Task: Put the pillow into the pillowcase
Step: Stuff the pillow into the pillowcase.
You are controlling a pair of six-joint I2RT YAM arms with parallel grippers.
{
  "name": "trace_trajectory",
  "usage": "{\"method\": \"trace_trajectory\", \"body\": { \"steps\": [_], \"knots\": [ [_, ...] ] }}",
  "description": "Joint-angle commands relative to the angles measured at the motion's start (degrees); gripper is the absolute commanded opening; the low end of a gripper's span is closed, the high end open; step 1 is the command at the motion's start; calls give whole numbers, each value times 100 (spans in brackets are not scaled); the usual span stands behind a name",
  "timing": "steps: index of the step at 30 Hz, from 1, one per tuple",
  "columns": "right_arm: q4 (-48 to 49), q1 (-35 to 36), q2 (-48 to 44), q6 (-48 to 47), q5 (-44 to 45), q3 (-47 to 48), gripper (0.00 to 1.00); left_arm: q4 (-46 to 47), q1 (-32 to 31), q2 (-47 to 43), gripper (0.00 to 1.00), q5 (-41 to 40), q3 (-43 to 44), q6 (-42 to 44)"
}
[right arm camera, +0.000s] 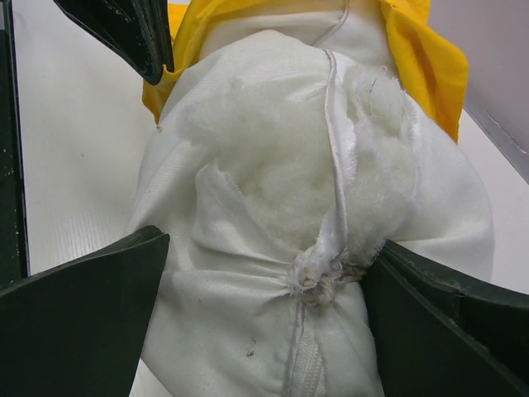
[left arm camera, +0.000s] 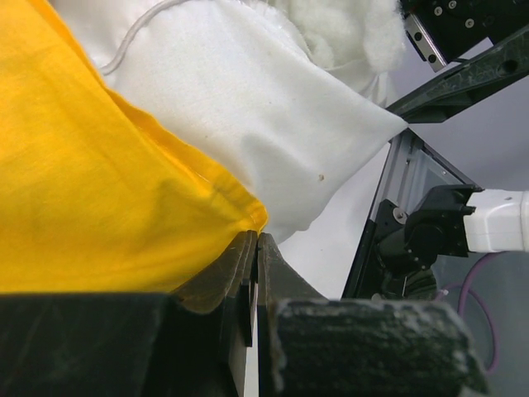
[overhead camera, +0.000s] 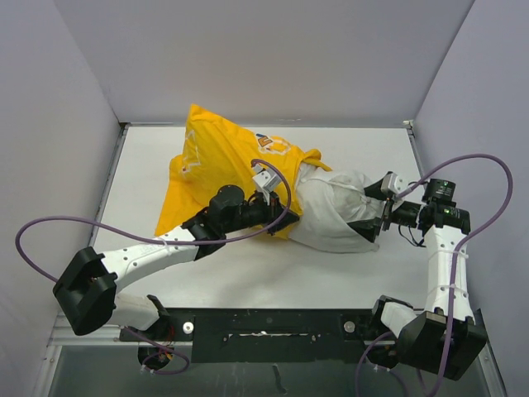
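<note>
low in the right wrist view, our right gripper (right arm camera: 273, 248) gapes around the pillow (right arm camera: 273, 149) end; we should push squarely. beyond, our left gripper (left arm camera: 254, 241) pinches the pillowcase (overhead camera: 207, 157) hem, pillow partly inside.

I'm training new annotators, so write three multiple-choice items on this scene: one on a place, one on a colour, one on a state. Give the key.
1. Where is the pillow's bare end?
A) between the right gripper's fingers
B) hanging off the table
C) against the back wall

2. What is the pillowcase's main colour?
A) blue
B) green
C) yellow

3. The left gripper is:
A) wide open
B) shut on the pillowcase's edge
C) shut on the pillow

Key: 1 A, the open fingers flank that end; 2 C, the cloth is bright yellow; 3 B, its jaws pinch the yellow hem.
</note>
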Motion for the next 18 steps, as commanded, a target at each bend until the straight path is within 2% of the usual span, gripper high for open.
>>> {"method": "trace_trajectory", "body": {
  "steps": [1,4,8,10,14,18],
  "knots": [
    [-98,-25,161,82,-54,212,98,13,-17,52,0,393,325,128],
    [-1018,54,415,-843,-69,766,98,-37,-7,-10,0,470,311,166],
    [-1809,213,680,-1178,-16,1433,98,-231,-10,-58,0,539,373,274],
    [-1790,407,734,-1094,71,1578,98,-276,-3,-137,0,540,362,303],
    [-893,1126,671,-120,835,1452,98,-168,44,-327,0,492,198,207],
    [-726,1343,614,37,1449,1484,98,-45,124,-438,0,558,94,-40]
  ]
}}
